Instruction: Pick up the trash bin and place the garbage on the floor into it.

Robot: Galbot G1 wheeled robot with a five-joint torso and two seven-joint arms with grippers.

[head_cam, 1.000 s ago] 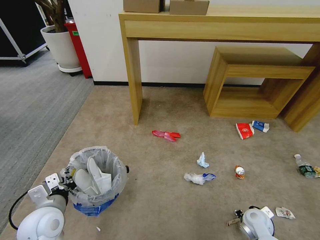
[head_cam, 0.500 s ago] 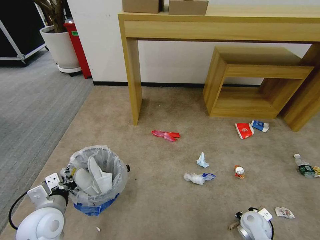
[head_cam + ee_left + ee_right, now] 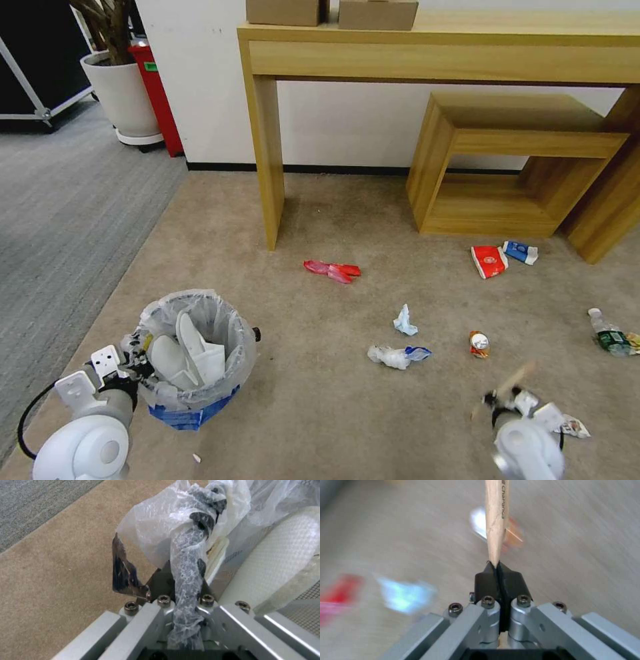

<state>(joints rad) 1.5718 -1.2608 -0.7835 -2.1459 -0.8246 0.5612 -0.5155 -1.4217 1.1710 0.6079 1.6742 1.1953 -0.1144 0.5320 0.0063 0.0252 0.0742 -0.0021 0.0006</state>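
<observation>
Trash bin (image 3: 193, 360) holds two white slippers (image 3: 183, 353) — left tool (image 3: 130, 363) pinches its rim; right tool (image 3: 498, 566) pinches wooden stick (image 3: 496, 517).

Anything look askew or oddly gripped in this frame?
Yes. The left hand grips the trash bin by its rim with a bunched twist of clear liner caught in the pinch. The right hand pinches the wooden stick partway along, so it juts out tilted.

Wooden stick (image 3: 515, 377) blurred; yellow wrapper cut off.
</observation>
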